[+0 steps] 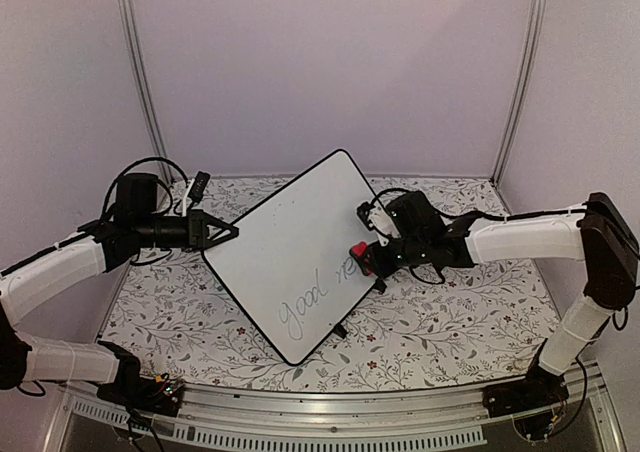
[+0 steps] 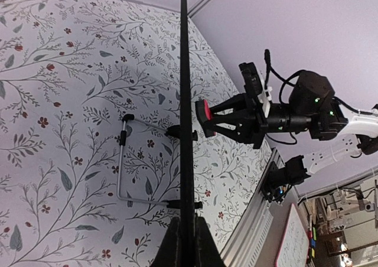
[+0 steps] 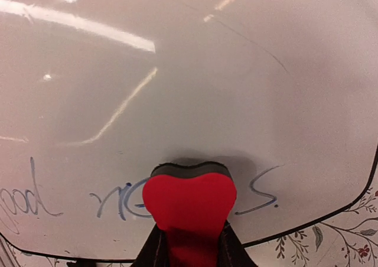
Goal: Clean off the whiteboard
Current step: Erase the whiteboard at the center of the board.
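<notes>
Whiteboard (image 1: 290, 242): middle of the table, turned diagonally between the two arms, over the floral table cover (image 1: 450, 312).
Handwriting (image 1: 305, 307): grey, near the board's lower right edge; "good" is legible, the next word is partly hidden behind the eraser.
Left gripper (image 1: 228, 233): clenched on the board's left edge, thin black frame between its fingers.
Right gripper (image 3: 189, 243): grasping a red eraser (image 3: 189, 202), whose dark pad is just off the board, over the writing.

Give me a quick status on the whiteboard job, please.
Left jaws shut on whiteboard edge. Right jaws hold red eraser just over the writing. Nothing in the way.
</notes>
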`<state>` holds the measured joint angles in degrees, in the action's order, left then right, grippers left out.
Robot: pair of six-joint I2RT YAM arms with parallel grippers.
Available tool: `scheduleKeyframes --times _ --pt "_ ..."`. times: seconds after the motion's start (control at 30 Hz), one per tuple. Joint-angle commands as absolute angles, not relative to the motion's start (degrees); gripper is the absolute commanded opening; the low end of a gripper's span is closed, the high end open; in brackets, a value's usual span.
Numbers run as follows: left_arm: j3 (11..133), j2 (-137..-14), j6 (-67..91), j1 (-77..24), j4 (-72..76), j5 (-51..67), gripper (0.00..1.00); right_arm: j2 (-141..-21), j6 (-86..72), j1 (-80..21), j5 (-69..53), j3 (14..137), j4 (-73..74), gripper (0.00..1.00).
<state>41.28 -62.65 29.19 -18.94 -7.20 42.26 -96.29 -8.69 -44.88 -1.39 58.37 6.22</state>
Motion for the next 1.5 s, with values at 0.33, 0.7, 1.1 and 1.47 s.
scheduleKeyframes --times 0.33,0.7,1.1,1.47 --pt "40.61 -62.53 27.18 -19.25 -5.83 44.82 0.00 -98.12 -11.40 -66.91 16.40 69.79 11.99 0.00" --pt "40.55 -62.31 27.15 -19.11 -5.81 44.73 0.00 -107.81 -14.25 -74.23 20.71 81.03 18.14 0.00" --pt "40.52 -62.22 27.18 -19.00 -5.84 44.82 0.00 -108.34 -16.55 -77.21 19.19 80.68 17.94 0.00" --pt "40.52 -62.01 27.20 -19.01 -5.83 44.81 0.00 -109.32 -18.13 -77.17 16.65 77.82 17.06 0.00"
